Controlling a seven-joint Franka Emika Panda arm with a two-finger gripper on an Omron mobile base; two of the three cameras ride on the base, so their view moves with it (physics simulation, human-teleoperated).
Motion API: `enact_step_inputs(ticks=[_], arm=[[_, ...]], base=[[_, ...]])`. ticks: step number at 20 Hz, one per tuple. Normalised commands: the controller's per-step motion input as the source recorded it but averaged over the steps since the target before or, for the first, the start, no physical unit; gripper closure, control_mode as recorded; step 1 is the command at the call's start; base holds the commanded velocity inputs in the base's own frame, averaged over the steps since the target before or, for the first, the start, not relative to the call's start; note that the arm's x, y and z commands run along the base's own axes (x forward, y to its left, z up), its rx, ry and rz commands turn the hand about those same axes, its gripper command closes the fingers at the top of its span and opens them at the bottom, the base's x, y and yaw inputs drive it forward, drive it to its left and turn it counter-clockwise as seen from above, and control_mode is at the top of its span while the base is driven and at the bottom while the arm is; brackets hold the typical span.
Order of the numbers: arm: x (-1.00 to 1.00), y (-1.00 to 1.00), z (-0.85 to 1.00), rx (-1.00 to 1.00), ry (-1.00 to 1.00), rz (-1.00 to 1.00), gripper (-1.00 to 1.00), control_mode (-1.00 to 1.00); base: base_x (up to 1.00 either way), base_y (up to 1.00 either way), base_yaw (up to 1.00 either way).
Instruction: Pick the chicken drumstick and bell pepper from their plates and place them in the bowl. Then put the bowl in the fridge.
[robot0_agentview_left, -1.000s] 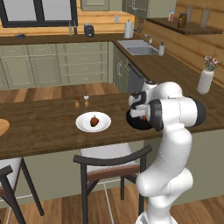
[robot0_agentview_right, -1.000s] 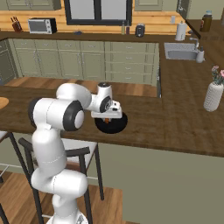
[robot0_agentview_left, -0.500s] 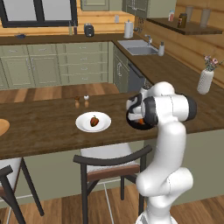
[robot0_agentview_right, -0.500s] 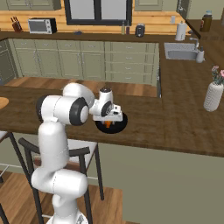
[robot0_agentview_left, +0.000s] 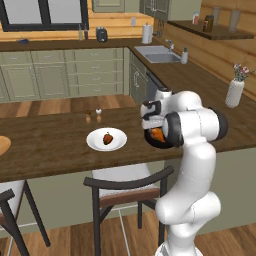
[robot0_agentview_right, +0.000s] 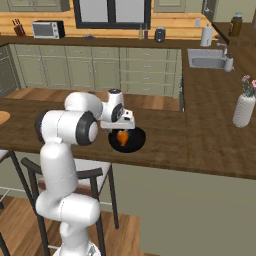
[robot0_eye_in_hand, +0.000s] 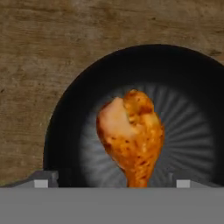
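Left base view: the long wooden counter runs across the middle of the kitchen, and everything below is placed against it. The white arm rises from the floor on the near side of the counter and bends over its right-hand part. Under the counter's near edge stands a dark chair. On the counter top, roughly in the middle, sits the white plate with the small dark red bell pepper lying on it. At the counter's far left edge the rim of the tan wooden plate shows. Two small shakers stand on the counter just behind the white plate. At the far right end of the counter is a pale vase with flowers.

The black bowl rests on the counter to the right of the white plate, well apart from it, directly beneath the arm's hand. The chicken drumstick lies inside the bowl, its plump end toward the bowl's middle and its thin end pointing toward the hand. The gripper hangs just above the bowl with its jaws spread wide, one finger tip on each side of the drumstick, neither one touching it.
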Motion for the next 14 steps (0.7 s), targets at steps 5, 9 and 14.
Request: enact_step_inputs(ticks=[5,9,14], arm=[[-0.26,1.00,0.09,0.00,0.00,-0.09,-1.00,-1.00],[-0.04,1.00,0.01,0.00,0.00,-0.22,-1.00,-1.00],[0.06,0.97,0.01,0.01,0.00,-0.29,-1.00,-1.00]], base=[[0.00,0.00,0.00],[0.00,0.00,0.00],[0.00,0.00,0.00]])
